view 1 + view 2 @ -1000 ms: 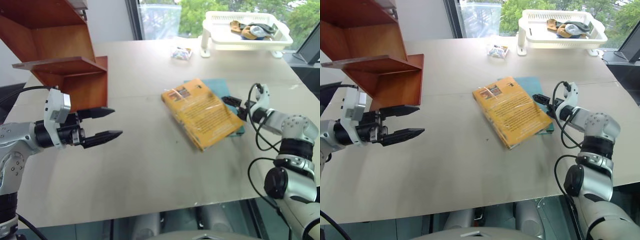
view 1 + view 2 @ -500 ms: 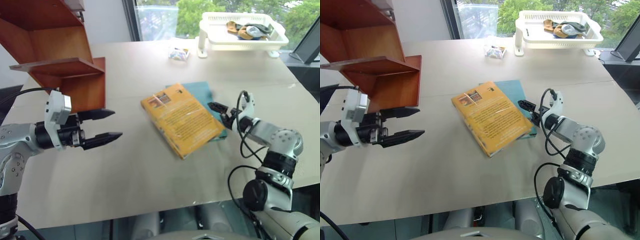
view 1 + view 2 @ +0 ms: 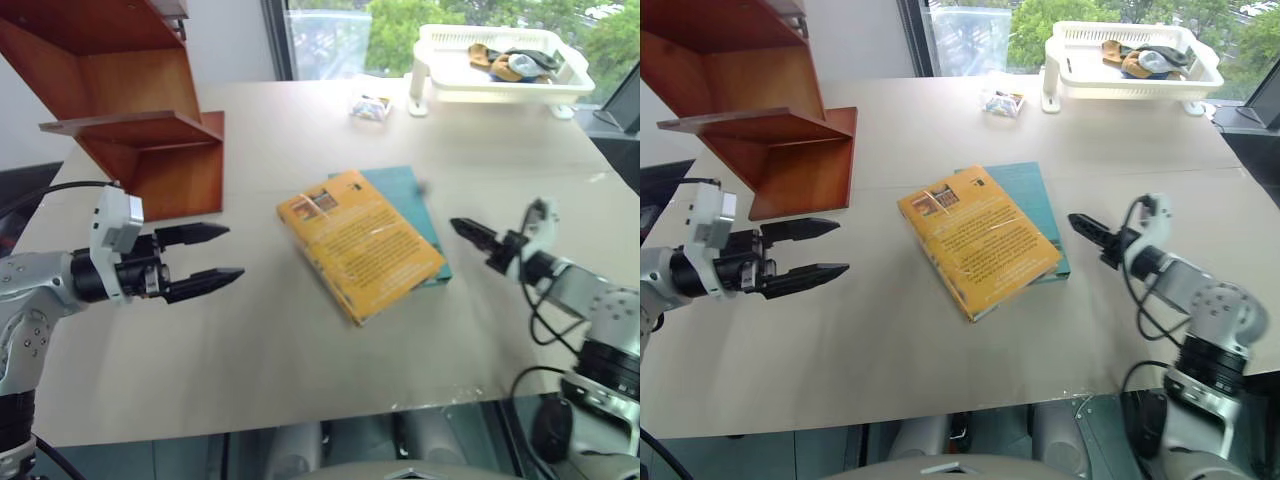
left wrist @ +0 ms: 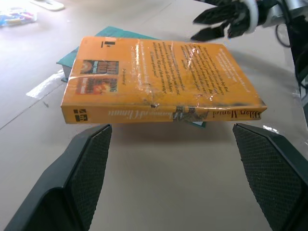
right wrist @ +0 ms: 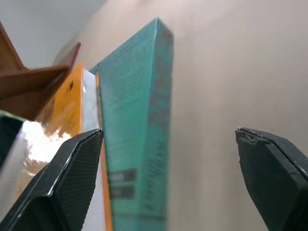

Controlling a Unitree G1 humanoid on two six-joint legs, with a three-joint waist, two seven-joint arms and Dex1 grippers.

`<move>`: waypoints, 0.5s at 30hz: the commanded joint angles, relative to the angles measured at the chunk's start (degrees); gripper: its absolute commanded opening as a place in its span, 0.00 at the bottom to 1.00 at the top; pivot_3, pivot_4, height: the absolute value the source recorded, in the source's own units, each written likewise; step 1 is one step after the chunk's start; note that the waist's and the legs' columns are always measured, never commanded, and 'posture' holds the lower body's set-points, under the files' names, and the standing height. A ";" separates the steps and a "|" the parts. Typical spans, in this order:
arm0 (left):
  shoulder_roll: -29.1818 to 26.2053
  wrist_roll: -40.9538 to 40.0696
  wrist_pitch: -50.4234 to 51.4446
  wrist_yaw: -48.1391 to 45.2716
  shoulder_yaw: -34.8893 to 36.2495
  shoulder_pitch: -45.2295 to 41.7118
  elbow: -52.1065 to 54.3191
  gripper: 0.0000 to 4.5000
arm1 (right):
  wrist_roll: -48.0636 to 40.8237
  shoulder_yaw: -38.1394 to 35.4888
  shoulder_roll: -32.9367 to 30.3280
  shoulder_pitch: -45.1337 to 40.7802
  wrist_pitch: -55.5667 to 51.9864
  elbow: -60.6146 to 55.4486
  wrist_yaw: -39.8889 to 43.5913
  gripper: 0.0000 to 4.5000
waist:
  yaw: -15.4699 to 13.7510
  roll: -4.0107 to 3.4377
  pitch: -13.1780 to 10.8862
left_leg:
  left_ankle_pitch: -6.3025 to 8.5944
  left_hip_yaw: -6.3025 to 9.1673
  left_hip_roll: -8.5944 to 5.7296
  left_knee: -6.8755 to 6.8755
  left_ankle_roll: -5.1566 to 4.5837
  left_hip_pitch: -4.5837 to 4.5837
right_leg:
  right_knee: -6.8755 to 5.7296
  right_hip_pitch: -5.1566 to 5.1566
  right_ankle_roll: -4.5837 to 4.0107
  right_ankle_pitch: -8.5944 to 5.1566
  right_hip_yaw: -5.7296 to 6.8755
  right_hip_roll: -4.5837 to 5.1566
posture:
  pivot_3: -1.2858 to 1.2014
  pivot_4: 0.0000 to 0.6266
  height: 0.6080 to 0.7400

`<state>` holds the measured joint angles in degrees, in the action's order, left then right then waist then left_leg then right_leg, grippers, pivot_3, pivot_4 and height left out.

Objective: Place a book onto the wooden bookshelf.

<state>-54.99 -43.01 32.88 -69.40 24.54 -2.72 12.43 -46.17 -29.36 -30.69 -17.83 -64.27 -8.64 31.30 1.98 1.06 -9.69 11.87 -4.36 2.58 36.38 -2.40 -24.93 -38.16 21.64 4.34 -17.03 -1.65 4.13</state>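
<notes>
Reaching level from each side, your left gripper (image 3: 212, 256) and right gripper (image 5: 166, 159) both hang spread and empty. Between them the glossy orange book (image 3: 360, 242) lies flat on a thinner teal book (image 3: 407, 197), on the matte beige table (image 3: 290, 360), well apart from the reddish wooden bookshelf (image 3: 130, 110).

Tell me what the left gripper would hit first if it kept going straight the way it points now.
Most likely the book. The open left gripper points across the table at the book's yellow spine, which sits between its fingers in the left wrist view, with bare tabletop in between. Whether it would strike the spine or skim over it is unclear.
</notes>
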 commanded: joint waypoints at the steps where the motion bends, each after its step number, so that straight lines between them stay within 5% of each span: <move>1: 0.82 -2.79 4.62 3.53 1.24 1.64 2.78 0.94 | 2.82 1.11 -7.00 4.09 11.42 -2.24 13.56 1.00 | 0.04 0.07 0.04 | 0.00 0.00 0.03 0.00 0.00 0.01 | 0.03 -0.01 0.00 0.00 0.00 -0.03 | 0.52 0.24 1.00; 7: 8.31 0.16 8.44 14.27 -6.26 6.71 6.77 0.94 | -1.95 -8.74 -16.69 15.38 26.79 -4.11 41.21 1.00 | 0.09 0.06 0.02 | 0.00 -0.03 0.10 -0.03 -0.01 0.07 | 0.09 -0.08 0.02 0.01 -0.08 -0.10 | 0.52 0.24 1.00; 15: 19.25 -6.35 15.69 24.37 -8.87 2.04 6.08 0.94 | -0.72 -19.28 -26.66 29.17 29.40 0.05 56.54 1.00 | -1.82 0.17 0.11 | 0.01 0.22 0.05 0.16 -0.02 0.17 | 0.16 -0.41 0.02 0.01 0.10 -0.06 | 0.52 0.24 1.00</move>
<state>-36.11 -46.03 46.94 -46.19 15.06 0.51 17.35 -46.69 -44.60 -56.11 11.06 -36.14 -8.94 85.04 0.17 1.24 -9.59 11.88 -4.10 2.60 36.56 -2.42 -24.74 -38.00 21.18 4.36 -17.02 -1.52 4.08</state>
